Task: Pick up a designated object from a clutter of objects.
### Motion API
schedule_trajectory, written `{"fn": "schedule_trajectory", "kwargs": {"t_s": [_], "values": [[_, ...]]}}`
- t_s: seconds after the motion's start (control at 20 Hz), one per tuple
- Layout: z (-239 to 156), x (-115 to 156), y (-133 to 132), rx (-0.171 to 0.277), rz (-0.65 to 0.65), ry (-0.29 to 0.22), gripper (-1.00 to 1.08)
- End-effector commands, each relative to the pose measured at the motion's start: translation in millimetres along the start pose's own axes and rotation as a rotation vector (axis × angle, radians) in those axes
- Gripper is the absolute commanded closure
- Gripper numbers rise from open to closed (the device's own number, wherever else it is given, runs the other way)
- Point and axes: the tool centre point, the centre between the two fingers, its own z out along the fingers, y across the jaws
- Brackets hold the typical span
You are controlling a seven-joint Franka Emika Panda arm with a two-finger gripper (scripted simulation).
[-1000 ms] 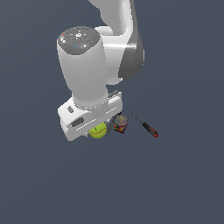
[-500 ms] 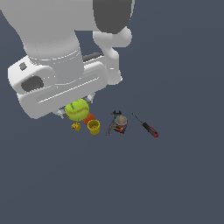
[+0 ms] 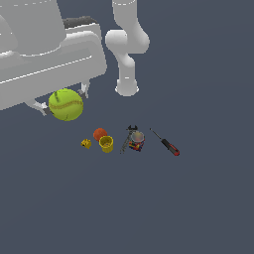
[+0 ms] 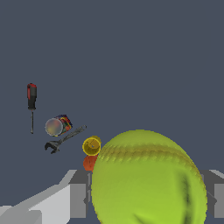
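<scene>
My gripper (image 3: 64,105) is clamped on the ball (image 3: 66,104), which hangs clear above the dark floor, up and to the exterior view's left of the cup (image 3: 106,144) and the orange ball (image 3: 99,133). The contact patches are hidden, so I think the hold is only two small points on a round skin. A jerk or tilt could roll it out onto the clutter below.

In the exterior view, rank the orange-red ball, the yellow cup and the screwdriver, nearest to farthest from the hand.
The hand holds the yellow-green ball.
1. Orange-red ball, just below-right of the hand.
2. Yellow cup, beside that ball.
3. Screwdriver, far toward the exterior view's right.
</scene>
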Motion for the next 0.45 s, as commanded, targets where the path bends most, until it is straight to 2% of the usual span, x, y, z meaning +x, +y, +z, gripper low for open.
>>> {"fn": "schedule_trajectory", "kwargs": {"t_s": [0.0, 0.4], "values": [[-10, -2, 3, -0.001, -0.001, 0.000, 1.08], [-20, -4, 8, -0.001, -0.001, 0.000, 1.08]]}}
